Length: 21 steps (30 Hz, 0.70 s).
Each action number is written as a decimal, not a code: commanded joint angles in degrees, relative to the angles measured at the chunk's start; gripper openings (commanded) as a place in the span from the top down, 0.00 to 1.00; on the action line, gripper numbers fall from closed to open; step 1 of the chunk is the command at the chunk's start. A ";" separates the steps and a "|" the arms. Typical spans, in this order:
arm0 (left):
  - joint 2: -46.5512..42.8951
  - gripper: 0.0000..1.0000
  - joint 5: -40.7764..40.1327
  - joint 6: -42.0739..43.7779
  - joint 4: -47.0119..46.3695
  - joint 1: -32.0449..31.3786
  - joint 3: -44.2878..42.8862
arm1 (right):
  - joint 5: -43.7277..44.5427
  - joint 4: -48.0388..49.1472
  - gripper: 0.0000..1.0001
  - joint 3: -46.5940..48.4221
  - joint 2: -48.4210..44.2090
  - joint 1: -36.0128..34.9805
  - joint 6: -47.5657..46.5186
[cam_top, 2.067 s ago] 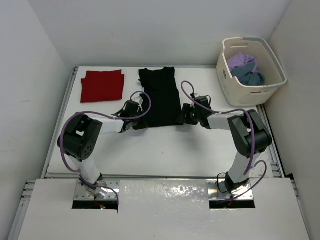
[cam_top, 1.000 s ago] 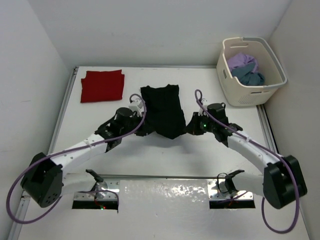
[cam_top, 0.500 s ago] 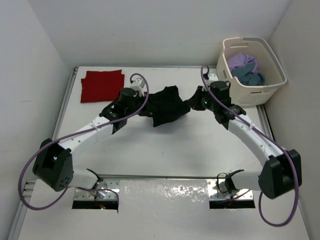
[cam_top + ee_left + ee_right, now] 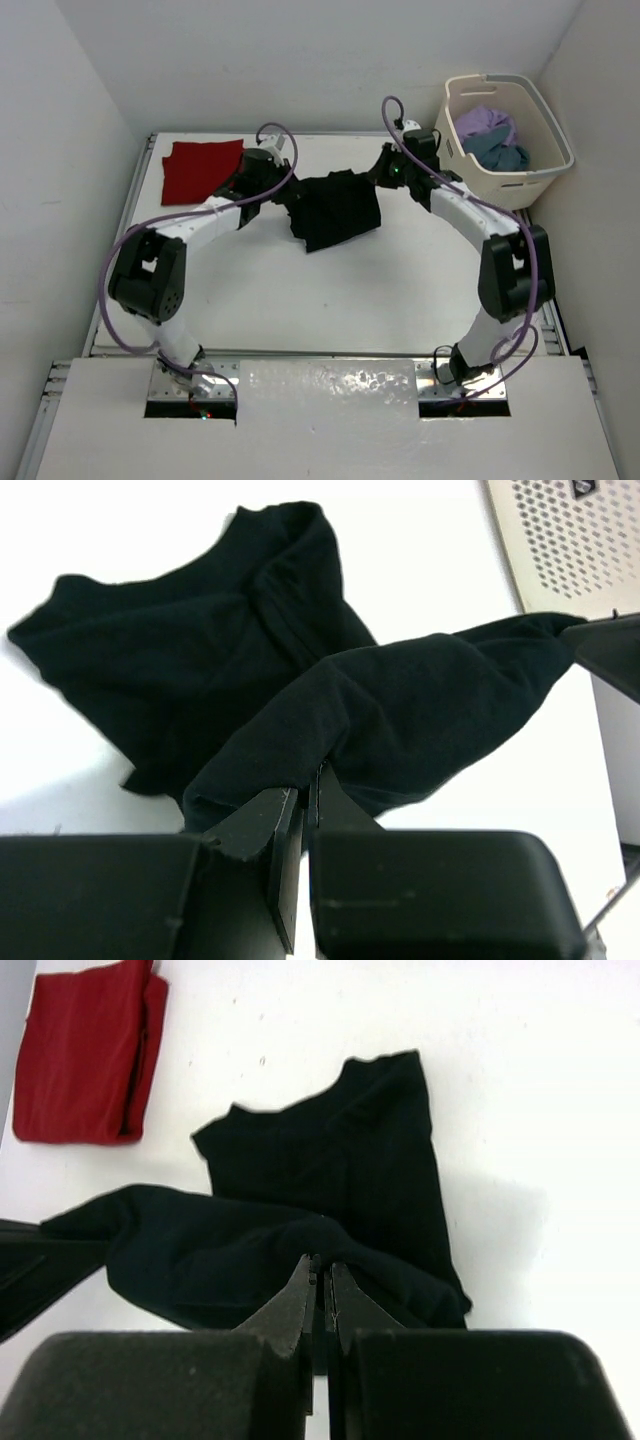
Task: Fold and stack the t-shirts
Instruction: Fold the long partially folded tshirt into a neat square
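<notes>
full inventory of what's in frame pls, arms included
black t-shirt: 1, black, far middle of table, bunched, one edge lifted between the two arms
red t-shirt: 1, red, folded flat, far-left corner of table
lavender t-shirt: 1, lavender, crumpled in basket
teal t-shirt: 1, teal-blue, crumpled in basket, next to the lavender one
basket: 1, cream, perforated, far-right corner
table: 1, white
left gripper: 1, black, jaws shut on black t-shirt
right gripper: 1, black, jaws shut on black t-shirt

White links (image 4: 200,217), black joints (image 4: 147,280), looping purple cables (image 4: 272,127).
</notes>
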<state>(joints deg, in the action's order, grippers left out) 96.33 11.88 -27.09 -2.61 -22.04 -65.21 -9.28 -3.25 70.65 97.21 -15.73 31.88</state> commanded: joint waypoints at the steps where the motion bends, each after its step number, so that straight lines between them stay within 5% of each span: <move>1: 2.97 1.00 1.74 0.81 -3.01 2.00 -4.74 | -1.44 4.91 1.00 6.33 5.51 0.52 -0.59; 9: 12.99 1.00 3.59 0.37 -5.30 6.39 -11.68 | -4.78 9.30 1.00 19.07 20.46 0.78 1.43; 14: 22.22 1.00 1.83 -2.26 -6.78 9.03 -17.57 | -5.83 23.43 0.95 26.96 33.90 0.87 3.19; 16: 25.02 1.00 1.66 -2.97 -6.27 9.65 -19.85 | -10.98 25.23 0.67 33.98 42.83 0.87 3.10; 17: 25.65 0.92 1.92 -2.53 -5.57 9.65 -22.48 | -13.29 24.17 0.46 43.07 45.85 0.87 3.10; 18: 25.83 0.70 -0.17 -2.44 -4.60 9.65 -23.55 | -15.31 21.55 0.28 46.91 48.23 0.87 3.36; 20: 24.26 0.40 -0.89 -1.57 -3.81 9.65 -24.70 | -17.79 19.60 0.07 52.74 50.71 0.87 3.11; 21: 23.38 0.36 -1.41 -1.47 -3.89 9.65 -24.44 | -17.79 19.85 0.03 50.40 49.75 0.79 2.15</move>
<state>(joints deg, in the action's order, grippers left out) 123.72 12.43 -29.04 -4.05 -12.62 -86.19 -21.28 14.11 117.99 149.45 -15.03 34.89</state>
